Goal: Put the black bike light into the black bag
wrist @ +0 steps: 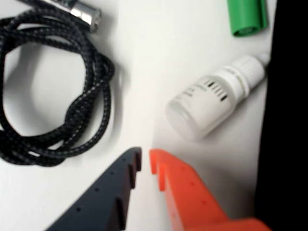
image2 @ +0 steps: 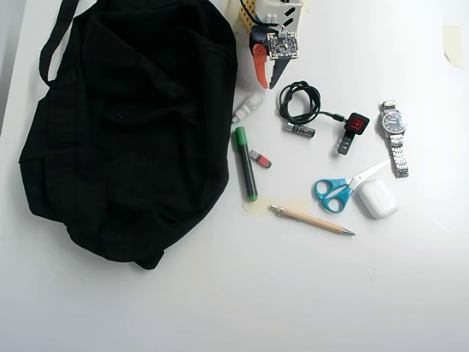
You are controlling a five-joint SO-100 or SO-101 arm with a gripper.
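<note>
The black bike light (image2: pixel 355 126), with its square red lens facing up, lies on the white table right of the coiled cable in the overhead view. It is out of the wrist view. The black bag (image2: pixel 124 125) fills the left side of the overhead view and shows as a dark band (wrist: pixel 288 120) at the right edge of the wrist view. My gripper (image2: pixel 267 86) (wrist: pixel 145 159), with one orange and one dark finger, hovers at the top between bag and cable. Its tips are nearly together with nothing between them. It is well left of the light.
A coiled black cable (image2: pixel 299 103) (wrist: pixel 53 110), a white dropper bottle (image2: pixel 247 107) (wrist: pixel 214 98), a green marker (image2: pixel 245 163) (wrist: pixel 246 17) and a metal cylinder (image2: pixel 300 130) lie near the gripper. Farther off lie a grey-red stick (image2: pixel 260 159), scissors (image2: pixel 341 189), a watch (image2: pixel 394 136), a white case (image2: pixel 378 198) and a pen (image2: pixel 311 220).
</note>
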